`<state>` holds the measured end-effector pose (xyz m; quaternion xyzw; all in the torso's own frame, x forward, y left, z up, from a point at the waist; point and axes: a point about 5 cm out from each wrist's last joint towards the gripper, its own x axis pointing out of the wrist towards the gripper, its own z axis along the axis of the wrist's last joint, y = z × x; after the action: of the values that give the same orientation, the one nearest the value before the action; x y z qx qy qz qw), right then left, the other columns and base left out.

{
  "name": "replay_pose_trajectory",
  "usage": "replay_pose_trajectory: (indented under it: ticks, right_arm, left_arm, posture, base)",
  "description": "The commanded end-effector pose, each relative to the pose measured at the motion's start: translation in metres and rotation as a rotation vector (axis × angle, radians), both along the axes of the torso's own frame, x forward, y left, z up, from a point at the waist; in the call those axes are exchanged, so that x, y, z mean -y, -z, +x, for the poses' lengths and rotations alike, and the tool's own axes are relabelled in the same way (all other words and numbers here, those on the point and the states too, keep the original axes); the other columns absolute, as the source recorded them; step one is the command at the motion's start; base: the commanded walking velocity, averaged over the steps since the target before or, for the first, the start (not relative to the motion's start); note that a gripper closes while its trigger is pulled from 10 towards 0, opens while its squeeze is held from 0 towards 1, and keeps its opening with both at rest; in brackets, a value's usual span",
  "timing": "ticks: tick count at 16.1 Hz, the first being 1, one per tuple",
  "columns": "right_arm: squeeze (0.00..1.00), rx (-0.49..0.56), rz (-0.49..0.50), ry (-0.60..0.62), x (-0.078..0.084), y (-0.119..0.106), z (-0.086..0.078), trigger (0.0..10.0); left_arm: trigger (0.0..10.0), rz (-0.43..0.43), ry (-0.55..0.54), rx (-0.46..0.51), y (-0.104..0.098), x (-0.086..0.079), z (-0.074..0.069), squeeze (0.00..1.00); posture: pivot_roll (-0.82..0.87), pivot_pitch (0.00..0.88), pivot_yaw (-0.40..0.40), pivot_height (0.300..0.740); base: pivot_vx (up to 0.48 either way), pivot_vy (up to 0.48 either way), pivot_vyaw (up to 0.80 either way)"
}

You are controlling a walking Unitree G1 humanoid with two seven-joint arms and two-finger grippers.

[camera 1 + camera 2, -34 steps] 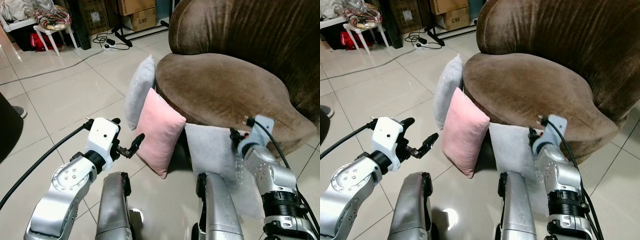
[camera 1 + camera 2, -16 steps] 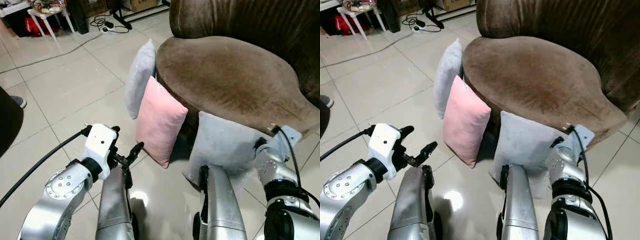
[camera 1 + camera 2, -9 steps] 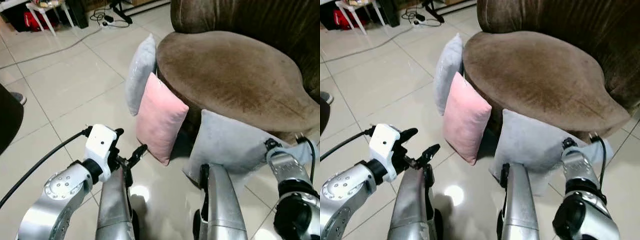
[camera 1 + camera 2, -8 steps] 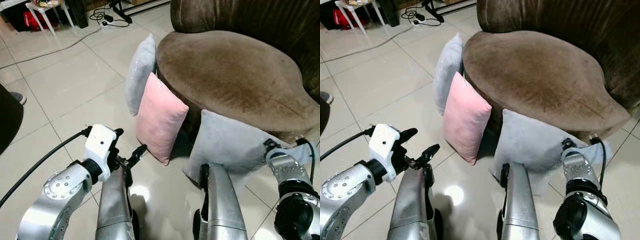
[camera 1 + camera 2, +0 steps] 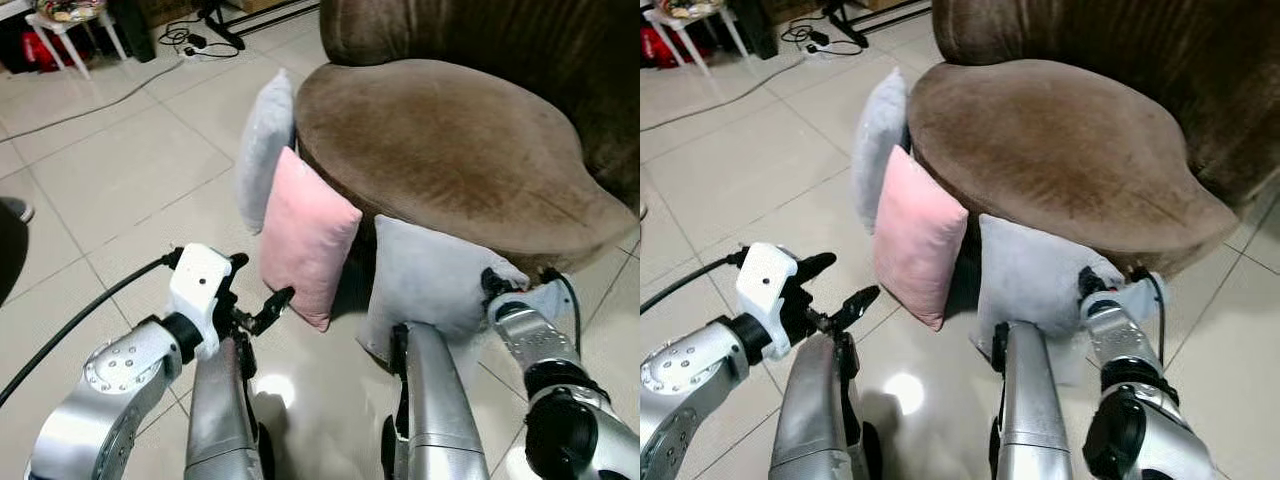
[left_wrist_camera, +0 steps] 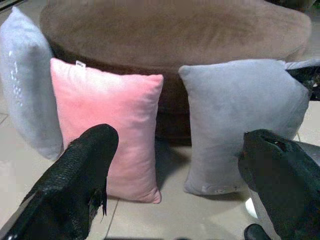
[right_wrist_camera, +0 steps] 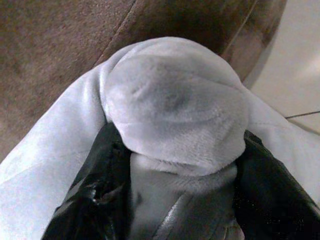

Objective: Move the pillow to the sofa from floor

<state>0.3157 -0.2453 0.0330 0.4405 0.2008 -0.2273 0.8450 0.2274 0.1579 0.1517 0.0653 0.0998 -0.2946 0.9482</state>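
Lower than a second ago, the right gripper (image 7: 175,165) clamps its fingers on the grey pillow (image 5: 430,280) against the sofa (image 5: 450,150); left gripper (image 6: 175,170) fingers apart.

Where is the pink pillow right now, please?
In the eye views, the pink pillow stands on the floor against the sofa, between two grey pillows, ahead of the left gripper.

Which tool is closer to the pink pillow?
The left tool: it hovers open just short of the pink pillow, not touching it. The right tool is farther, shut on the grey pillow's corner beyond.
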Motion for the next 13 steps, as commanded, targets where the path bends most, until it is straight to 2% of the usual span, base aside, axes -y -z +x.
replay_pose_trajectory:
  ticks: [1, 5, 11, 13]
  right_arm:
    - [0.0, -0.02, 0.013, -0.062, -0.0169, 0.0047, 0.0022, 0.0]
    - [0.0, 0.016, 0.022, -0.084, -0.0215, 0.0013, 0.0057, 0.0]
    - [0.0, 0.011, 0.002, -0.1, -0.0217, 0.0028, 0.0045, 0.0]
    - [0.0, -0.022, -0.061, -0.166, -0.0255, 0.0048, 0.004, 0.0]
  left_arm:
    - [10.0, 0.014, 0.005, -0.007, 0.0014, -0.001, 0.0003, 1.0]
    - [10.0, 0.016, 0.01, -0.011, 0.003, -0.0008, 0.0019, 1.0]
    - [10.0, 0.016, 0.009, -0.005, 0.0029, 0.0014, 0.0051, 1.0]
    - [10.0, 0.014, 0.008, -0.002, 0.0032, 0.0022, 0.0067, 1.0]
  posture:
    - [0.01, 0.1, 0.049, 0.467]
    - [0.01, 0.102, 0.055, 0.467]
    - [0.0, 0.107, 0.049, 0.467]
    - [0.0, 0.101, 0.048, 0.467]
  base:
    - [0.0, 0.0, 0.0]
    - [0.0, 0.0, 0.0]
    - [0.0, 0.0, 0.0]
    - [0.0, 0.0, 0.0]
